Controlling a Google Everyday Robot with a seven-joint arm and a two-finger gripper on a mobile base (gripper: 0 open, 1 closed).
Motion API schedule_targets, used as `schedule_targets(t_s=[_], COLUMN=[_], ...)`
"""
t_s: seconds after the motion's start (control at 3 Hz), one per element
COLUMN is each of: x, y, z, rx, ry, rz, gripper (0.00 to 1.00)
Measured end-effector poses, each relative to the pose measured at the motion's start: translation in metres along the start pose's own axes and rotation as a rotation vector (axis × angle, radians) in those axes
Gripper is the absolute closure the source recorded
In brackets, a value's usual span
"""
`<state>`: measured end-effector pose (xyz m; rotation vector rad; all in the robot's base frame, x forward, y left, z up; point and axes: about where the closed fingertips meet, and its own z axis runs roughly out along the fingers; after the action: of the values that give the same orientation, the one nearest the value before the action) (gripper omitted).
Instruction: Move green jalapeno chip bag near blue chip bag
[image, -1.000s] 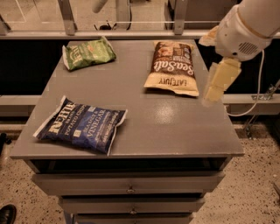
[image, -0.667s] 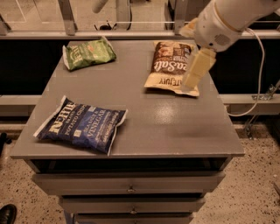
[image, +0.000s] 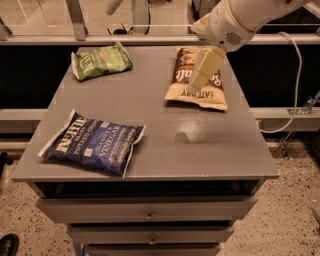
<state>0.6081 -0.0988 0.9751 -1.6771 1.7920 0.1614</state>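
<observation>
The green jalapeno chip bag (image: 100, 61) lies at the far left corner of the grey table (image: 215, 145). The blue chip bag (image: 92, 144) lies flat at the near left, with white lettering facing up. My gripper (image: 196, 86) hangs from the white arm at the upper right, over the brown-and-cream bag (image: 218, 82). It is well to the right of the green bag and holds nothing that I can see.
The brown-and-cream bag lies at the far right of the table. Drawers (image: 147, 215) run under the tabletop. A rail (image: 150, 39) and glass run behind the table. A white cable (image: 299, 75) hangs at the right.
The arm has swung left from the table's right edge, and the gripper now hangs over the brown-and-cream bag. The bags have not moved.
</observation>
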Motion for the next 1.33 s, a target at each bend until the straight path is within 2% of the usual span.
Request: schedule_targets(t_s=[0.33, 0.67, 1.33], x=[-0.002, -0.012, -0.058], y=[-0.002, -0.012, -0.073], z=[0.008, 0.05, 0.136], rx=[-0.005, -0.008, 0.08], ry=[-0.038, -0.102, -0.288], rz=[0.007, 0.046, 0.167], gripper=[0.0, 0.0, 0.0])
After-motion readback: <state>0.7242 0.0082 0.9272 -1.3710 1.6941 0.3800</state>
